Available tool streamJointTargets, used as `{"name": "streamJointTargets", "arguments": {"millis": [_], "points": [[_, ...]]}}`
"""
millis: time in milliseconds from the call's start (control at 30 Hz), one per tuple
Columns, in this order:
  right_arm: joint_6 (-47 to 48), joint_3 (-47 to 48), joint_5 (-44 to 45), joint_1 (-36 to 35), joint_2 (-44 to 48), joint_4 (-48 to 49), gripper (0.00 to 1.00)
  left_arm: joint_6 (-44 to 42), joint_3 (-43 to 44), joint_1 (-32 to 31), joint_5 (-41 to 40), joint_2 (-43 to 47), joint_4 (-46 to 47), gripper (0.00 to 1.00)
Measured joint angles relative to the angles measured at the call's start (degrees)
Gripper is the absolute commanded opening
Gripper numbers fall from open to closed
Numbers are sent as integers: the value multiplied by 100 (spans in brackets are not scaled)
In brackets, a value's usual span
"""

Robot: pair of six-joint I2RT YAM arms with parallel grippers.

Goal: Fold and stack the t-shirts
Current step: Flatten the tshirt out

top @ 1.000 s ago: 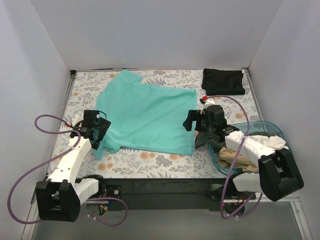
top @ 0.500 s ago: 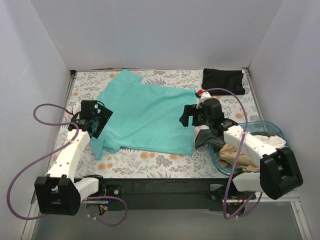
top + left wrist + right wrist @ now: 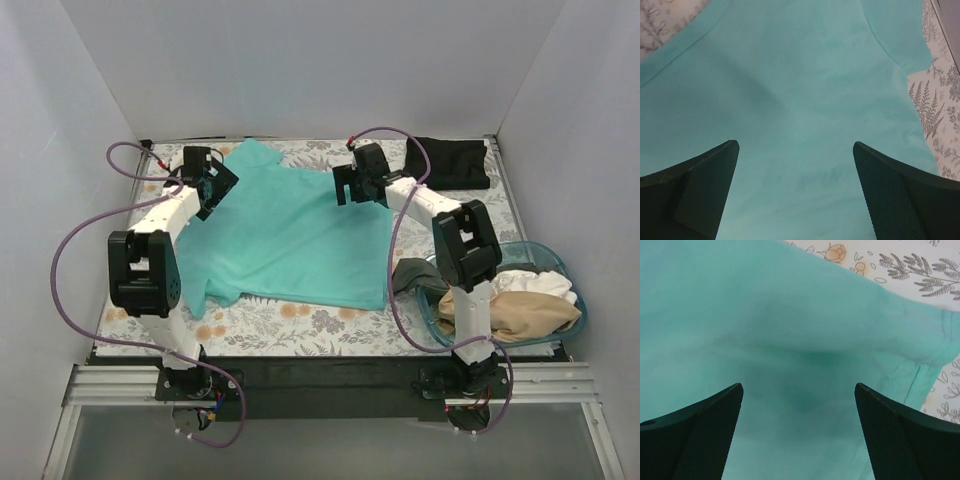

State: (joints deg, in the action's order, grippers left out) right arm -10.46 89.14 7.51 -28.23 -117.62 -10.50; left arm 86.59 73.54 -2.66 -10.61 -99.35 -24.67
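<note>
Teal t-shirt [image 3: 290, 235] lies spread flat on the floral-covered counter [image 3: 300, 320], left of centre. We find the left hand [image 3: 795, 145] above the shirt's far left part, its jaws set wide with nothing between them. The right hand [image 3: 799, 385] hangs above the far right corner of the same shirt, jaws likewise wide and holding nothing. Neither hand touches the cloth. A folded black t-shirt [image 3: 447, 162] sits at the far right corner of the counter. The blue basket [image 3: 560, 262] at near right holds tan [image 3: 510, 315] and white [image 3: 530, 283] shirts, and a dark grey shirt [image 3: 410, 275] hangs over its left rim.
</note>
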Motion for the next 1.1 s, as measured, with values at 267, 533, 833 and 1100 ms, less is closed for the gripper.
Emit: {"name": "streamJointTargets", "arguments": {"millis": [267, 533, 833, 1100], "points": [[175, 1384, -234, 671, -1401, -634, 98, -435, 1032, 28, 199, -1895, 254, 98], [448, 2581, -892, 1189, -2140, -863, 98, -544, 1495, 72, 323, -2240, 293, 98], [717, 3950, -1331, 1335, -2955, -1003, 98, -767, 2354, 96, 601, -2774, 168, 98], [920, 3303, -1377, 1283, -1932, -1360, 98, -811, 2026, 87, 1029, -2052, -223, 98]]}}
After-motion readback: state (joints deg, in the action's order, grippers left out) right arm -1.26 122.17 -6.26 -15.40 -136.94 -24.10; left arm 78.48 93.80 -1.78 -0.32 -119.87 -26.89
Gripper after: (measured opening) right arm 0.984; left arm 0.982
